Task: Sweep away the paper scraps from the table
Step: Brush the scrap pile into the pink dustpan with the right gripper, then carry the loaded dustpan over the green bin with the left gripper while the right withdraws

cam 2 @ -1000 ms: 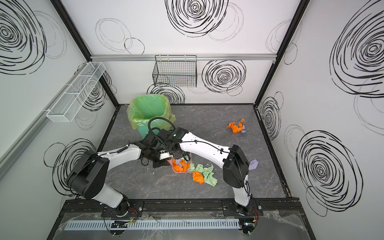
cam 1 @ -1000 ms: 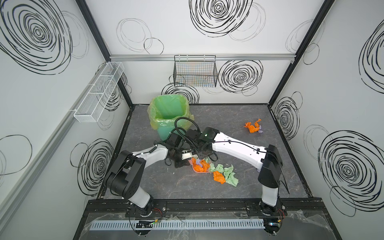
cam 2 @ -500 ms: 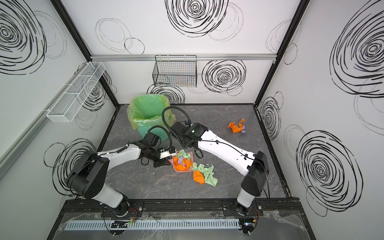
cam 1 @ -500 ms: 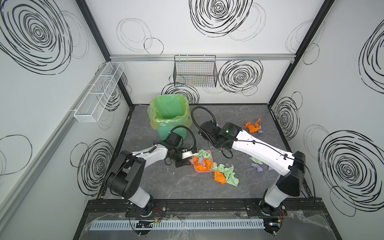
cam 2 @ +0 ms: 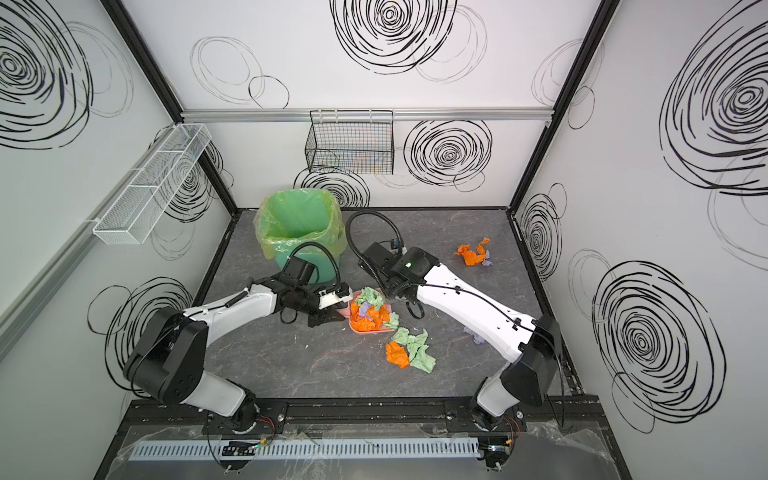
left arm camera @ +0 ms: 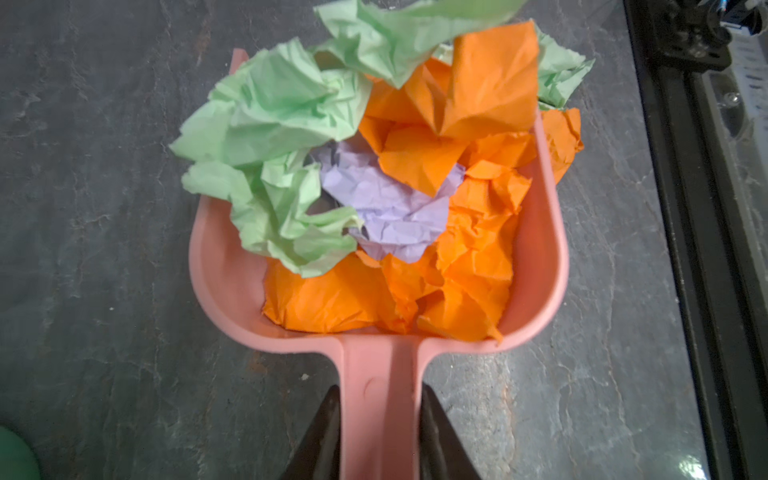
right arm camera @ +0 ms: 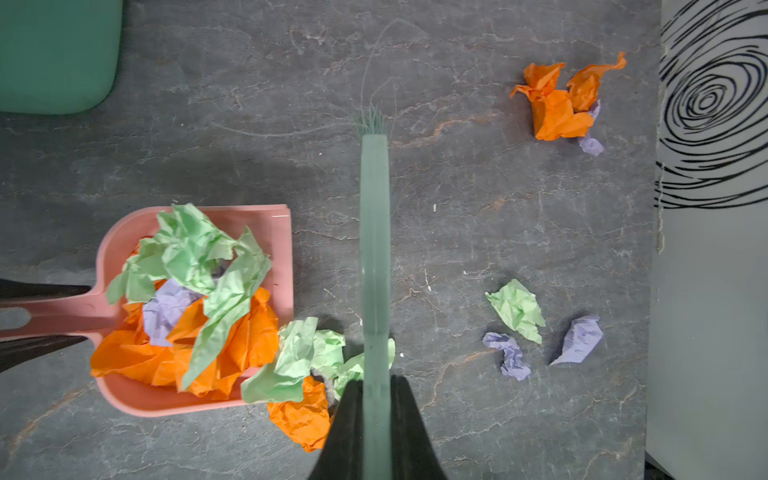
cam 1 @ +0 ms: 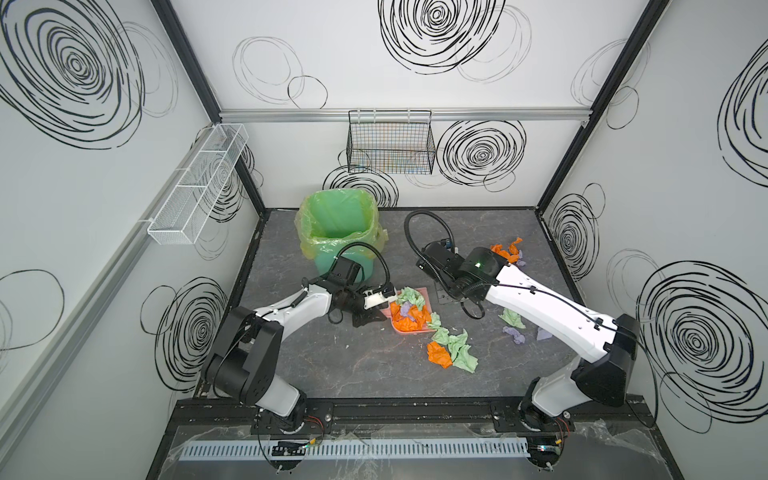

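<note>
Risk: heaped crumpled paper scraps [left arm camera: 291,104] spill if you tilt pink plastic dustpan [left arm camera: 216,257], clamped in left gripper [left arm camera: 379,409]; right gripper [right arm camera: 376,390] closed on pale green brush [right arm camera: 375,232].

paper scraps [cam 1: 409,313] in dustpan [left arm camera: 220,274] on table [cam 1: 332,365], bin [cam 1: 332,226] behind, brush [right arm camera: 374,249] and more scraps right

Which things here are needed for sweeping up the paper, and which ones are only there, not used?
Belong to the job:
- paper scraps, some loose on the table, some in the pink dustpan
- pale green brush
- green-lined bin

Just there:
- black wire basket on the back wall
- white mesh rack on the side wall
</note>
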`<act>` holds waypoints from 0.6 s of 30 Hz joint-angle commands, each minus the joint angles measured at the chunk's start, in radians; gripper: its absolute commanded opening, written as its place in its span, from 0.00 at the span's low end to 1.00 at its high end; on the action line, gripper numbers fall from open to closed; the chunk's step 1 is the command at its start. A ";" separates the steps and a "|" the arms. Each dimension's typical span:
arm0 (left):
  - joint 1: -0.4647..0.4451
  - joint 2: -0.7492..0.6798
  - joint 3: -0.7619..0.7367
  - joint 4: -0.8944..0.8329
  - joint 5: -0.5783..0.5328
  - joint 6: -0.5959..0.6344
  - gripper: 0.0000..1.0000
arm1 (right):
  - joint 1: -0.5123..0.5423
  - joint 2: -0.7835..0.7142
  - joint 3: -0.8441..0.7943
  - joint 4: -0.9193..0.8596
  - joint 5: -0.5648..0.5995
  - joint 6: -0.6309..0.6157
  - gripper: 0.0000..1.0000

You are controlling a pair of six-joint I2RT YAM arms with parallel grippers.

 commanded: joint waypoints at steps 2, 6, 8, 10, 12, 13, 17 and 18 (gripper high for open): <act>0.011 -0.034 0.052 -0.072 0.046 0.018 0.00 | -0.047 -0.057 -0.050 -0.007 0.049 0.012 0.00; 0.026 -0.043 0.126 -0.197 0.054 0.071 0.00 | -0.101 -0.113 -0.112 0.023 0.031 -0.020 0.00; 0.034 -0.051 0.175 -0.266 0.045 0.099 0.00 | -0.118 -0.136 -0.149 0.042 0.035 -0.033 0.00; 0.043 -0.065 0.223 -0.326 0.029 0.124 0.00 | -0.138 -0.157 -0.178 0.058 0.029 -0.044 0.00; 0.052 -0.078 0.276 -0.385 0.010 0.148 0.00 | -0.157 -0.175 -0.207 0.077 0.021 -0.056 0.00; 0.057 -0.082 0.299 -0.408 0.005 0.160 0.00 | -0.166 -0.184 -0.219 0.085 0.015 -0.062 0.00; 0.079 -0.100 0.396 -0.510 0.000 0.196 0.00 | -0.197 -0.210 -0.266 0.114 -0.002 -0.082 0.00; 0.084 -0.105 0.411 -0.523 0.001 0.199 0.00 | -0.203 -0.214 -0.274 0.120 -0.006 -0.087 0.00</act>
